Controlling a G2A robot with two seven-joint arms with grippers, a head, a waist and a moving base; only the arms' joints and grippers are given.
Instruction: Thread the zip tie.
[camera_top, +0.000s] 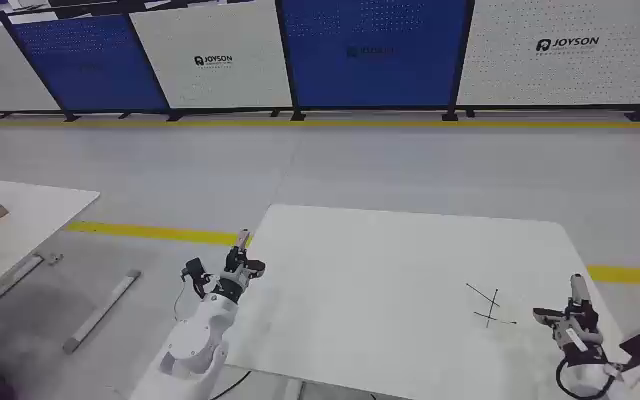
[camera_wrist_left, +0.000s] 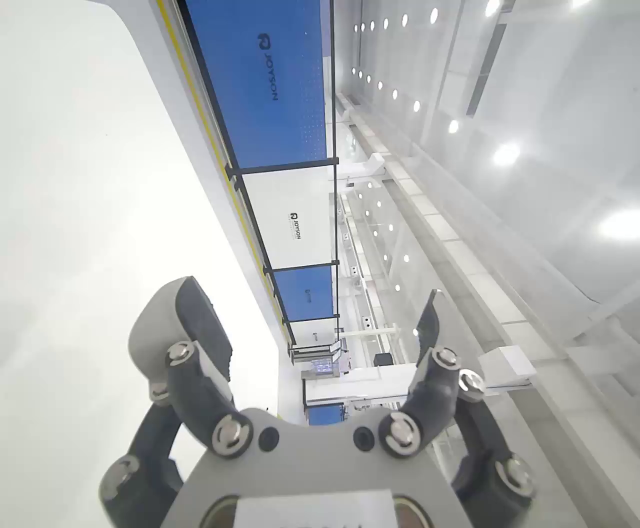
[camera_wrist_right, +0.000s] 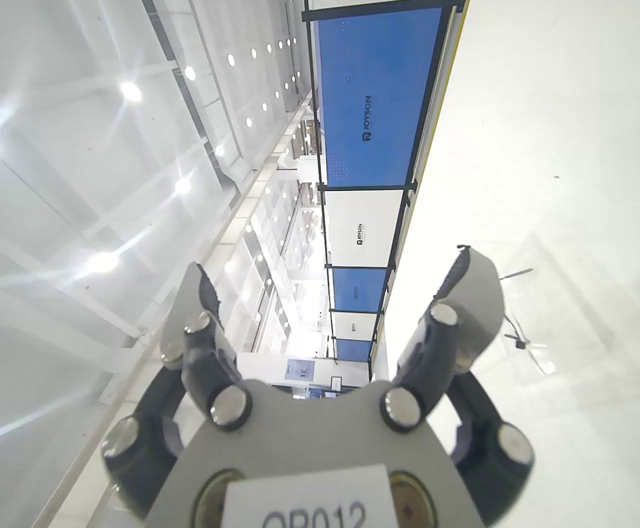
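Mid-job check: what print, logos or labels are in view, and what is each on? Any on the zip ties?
Dark logo with a name: white wall panels.
Similar mark, too faint to read: blue wall panel.
Dark characters, cut by the picture's edge: white sticker behind the right gripper.
No characters visible: white sticker behind the left gripper.
Zip ties: too thin to tell.

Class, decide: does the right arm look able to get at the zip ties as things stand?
Likely yes: its open end effector sits close beside the zip ties, with only bare table between them.
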